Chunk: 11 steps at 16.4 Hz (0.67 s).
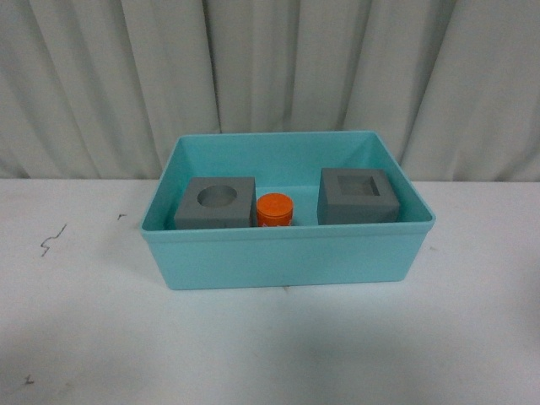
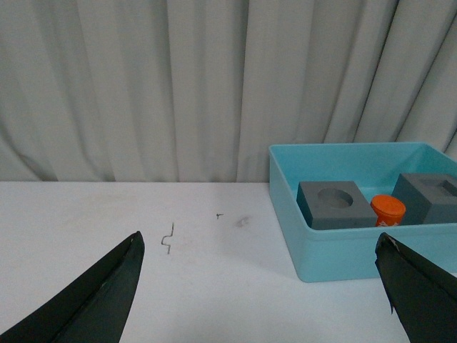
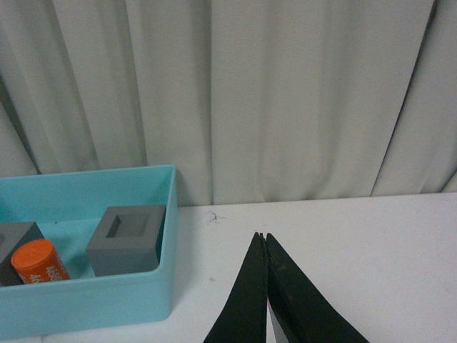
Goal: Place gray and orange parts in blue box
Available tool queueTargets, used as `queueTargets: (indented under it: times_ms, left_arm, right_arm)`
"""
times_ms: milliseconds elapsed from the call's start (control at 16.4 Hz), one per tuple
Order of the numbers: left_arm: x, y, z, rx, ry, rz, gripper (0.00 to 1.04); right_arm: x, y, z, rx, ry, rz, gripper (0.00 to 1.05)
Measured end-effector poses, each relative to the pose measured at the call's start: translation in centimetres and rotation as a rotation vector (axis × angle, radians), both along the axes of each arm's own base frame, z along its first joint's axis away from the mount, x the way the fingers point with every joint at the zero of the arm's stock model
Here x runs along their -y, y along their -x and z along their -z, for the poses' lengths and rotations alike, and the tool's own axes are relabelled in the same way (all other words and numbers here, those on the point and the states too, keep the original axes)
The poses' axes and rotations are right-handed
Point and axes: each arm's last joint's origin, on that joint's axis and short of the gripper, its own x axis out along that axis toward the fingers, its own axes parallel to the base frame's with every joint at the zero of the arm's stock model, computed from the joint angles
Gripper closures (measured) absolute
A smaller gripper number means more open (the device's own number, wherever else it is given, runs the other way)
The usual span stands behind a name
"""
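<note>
Three parts sit half-hidden behind the blue box (image 1: 287,253) wall.

You have:
- Gray cubes: two. One with round recess (image 1: 218,203), one with square recess (image 1: 358,196).
- Orange cylinder (image 1: 275,210): one.
- Blue box (image 1: 287,255): one, holding all three parts.
- Grippers: two. Left gripper (image 2: 260,286) in its wrist view, right gripper (image 3: 265,246) in its own.
- Table (image 1: 76,321): one.
- Curtain (image 1: 270,76): one backdrop.
</note>
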Motion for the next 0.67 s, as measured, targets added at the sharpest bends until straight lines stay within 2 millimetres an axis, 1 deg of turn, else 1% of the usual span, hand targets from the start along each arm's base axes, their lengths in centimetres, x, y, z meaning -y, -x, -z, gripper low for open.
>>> queueTargets:
  times_ms: [61,122,366,427,549,671]
  left_arm:
    - [0.0,0.0,0.0,0.001,0.0,0.0,0.07]
    - [0.0,0.0,0.0,0.0,0.0,-0.002,0.07]
    - [0.0,0.0,0.0,0.0,0.0,0.0,0.07]
    - [0.0,0.0,0.0,0.0,0.0,0.0,0.07]
    - [0.0,0.0,0.0,0.001,0.0,0.0,0.07]
    - [0.0,0.0,0.0,0.0,0.0,0.0,0.07]
  right_arm:
    - [1.3,1.7,1.0,-0.014,0.001,-0.006,1.03]
    - [1.5,2.0,1.0,-0.008,0.0,0.013,1.03]
    - [1.4,3.4,1.5,-0.009,0.0,-0.002,1.03]
    - [1.4,3.6,1.7,0.025,0.0,-0.002,1.03]
    - [1.4,4.0,2.5,-0.024,0.0,-0.002,1.03]
    - [1.4,4.6,2.0,0.012,0.0,-0.002,1.03]
